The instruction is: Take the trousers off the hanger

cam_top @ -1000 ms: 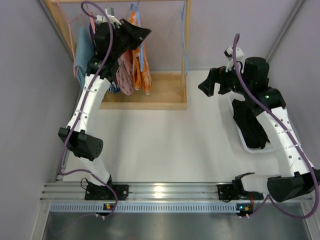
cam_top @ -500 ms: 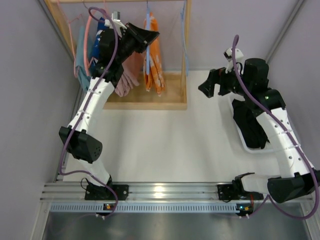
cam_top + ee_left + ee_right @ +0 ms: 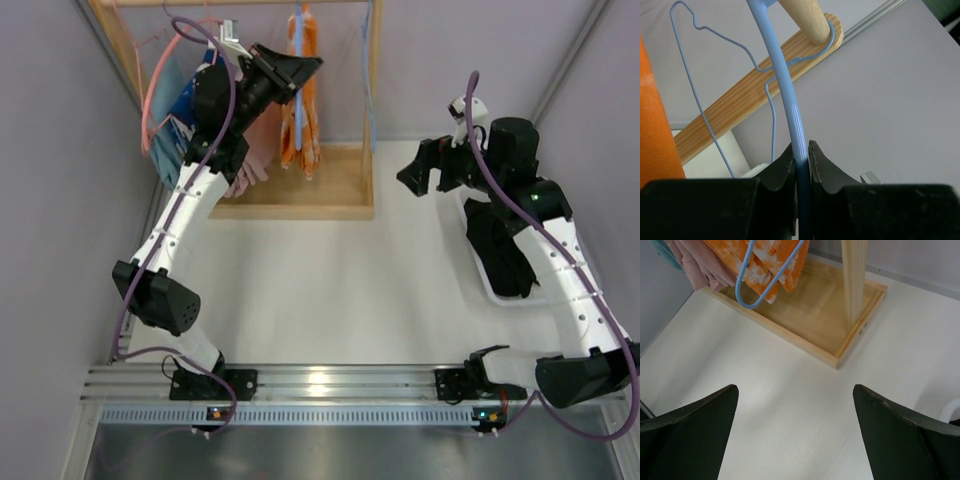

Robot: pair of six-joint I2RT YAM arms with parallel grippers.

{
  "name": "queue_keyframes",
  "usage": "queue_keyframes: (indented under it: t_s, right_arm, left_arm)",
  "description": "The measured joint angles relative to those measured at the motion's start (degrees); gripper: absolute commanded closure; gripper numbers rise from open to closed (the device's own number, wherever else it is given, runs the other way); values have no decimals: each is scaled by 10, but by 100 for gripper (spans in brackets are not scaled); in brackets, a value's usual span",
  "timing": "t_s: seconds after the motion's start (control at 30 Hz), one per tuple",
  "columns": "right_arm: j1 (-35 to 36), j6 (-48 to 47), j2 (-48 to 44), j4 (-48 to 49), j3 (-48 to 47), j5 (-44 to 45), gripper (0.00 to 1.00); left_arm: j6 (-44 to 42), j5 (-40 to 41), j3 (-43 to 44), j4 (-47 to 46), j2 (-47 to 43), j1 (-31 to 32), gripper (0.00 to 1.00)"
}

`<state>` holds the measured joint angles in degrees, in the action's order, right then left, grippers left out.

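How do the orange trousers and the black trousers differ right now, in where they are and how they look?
The orange trousers hang on a blue hanger in the wooden rack; the black trousers lie heaped in the white tray. The orange pair is white-patterned; the black pair plain. The left claw is shut on the orange pair's hanger; nothing holds the black pair. Both are soft cloth.

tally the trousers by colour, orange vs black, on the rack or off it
orange trousers: 1
black trousers: 1
total: 2
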<state>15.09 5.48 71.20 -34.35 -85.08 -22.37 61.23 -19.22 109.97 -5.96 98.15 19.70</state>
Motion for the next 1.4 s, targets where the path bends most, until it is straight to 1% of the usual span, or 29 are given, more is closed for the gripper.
queue_keyframes:
  t_s: [0.17,0.33,0.53,0.7,0.8,1.0,1.17,1.3,1.4]
  right_arm:
    - [0,-7,-11,7,9,-11,1]
    - [0,-12,-33,31,30,-31,1]
    - [1,-13,-59,102,65,-54,1]
    - [21,-18,-86,166,114,-46,1]
    - [66,-46,-94,205,143,-19,1]
    - [211,-124,-98,299,218,65,1]
    - [322,-170,-76,380,252,153,1]
    - [380,-193,-40,448,272,220,1]
    - [408,-202,-5,481,277,249,1]
  left_arm:
    - [1,0,-78,-18,-56,5,100]
    - [12,-9,-149,-15,-125,10,100]
    - [24,-8,-207,-12,-195,24,100]
    - [34,-7,-243,-9,-236,30,100]
    - [38,-7,-266,-4,-255,31,100]
    - [48,-3,-313,7,-276,31,100]
    - [56,2,-329,23,-279,31,100]
    - [61,7,-329,28,-279,32,100]
    - [62,9,-324,32,-279,33,100]
